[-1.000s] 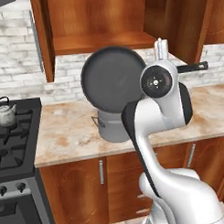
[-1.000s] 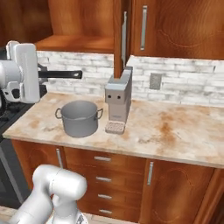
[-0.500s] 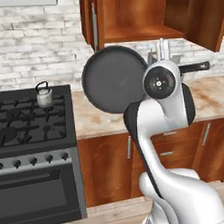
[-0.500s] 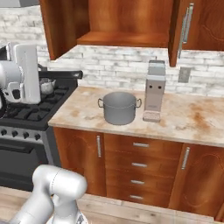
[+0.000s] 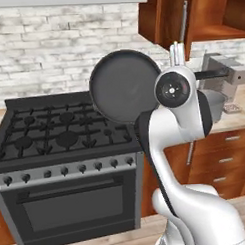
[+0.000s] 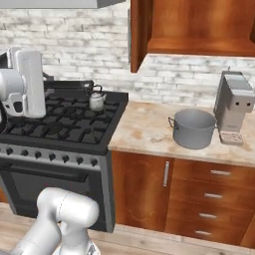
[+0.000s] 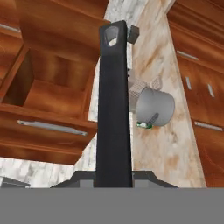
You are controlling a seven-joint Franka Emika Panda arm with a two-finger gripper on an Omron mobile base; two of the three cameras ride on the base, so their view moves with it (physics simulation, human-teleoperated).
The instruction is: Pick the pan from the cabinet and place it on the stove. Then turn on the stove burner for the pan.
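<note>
The gripper [image 5: 178, 48], pinching the handle of the pan [image 5: 124, 86], holds it tilted at the centre of the left base view — the base has driven along, so the stove [image 5: 55, 139] now fills the lower left, ready for placing.

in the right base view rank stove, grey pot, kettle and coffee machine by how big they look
1. stove, by far the largest
2. grey pot and coffee machine, about alike, so unranked
3. kettle, smallest, though it sits farther back
</note>
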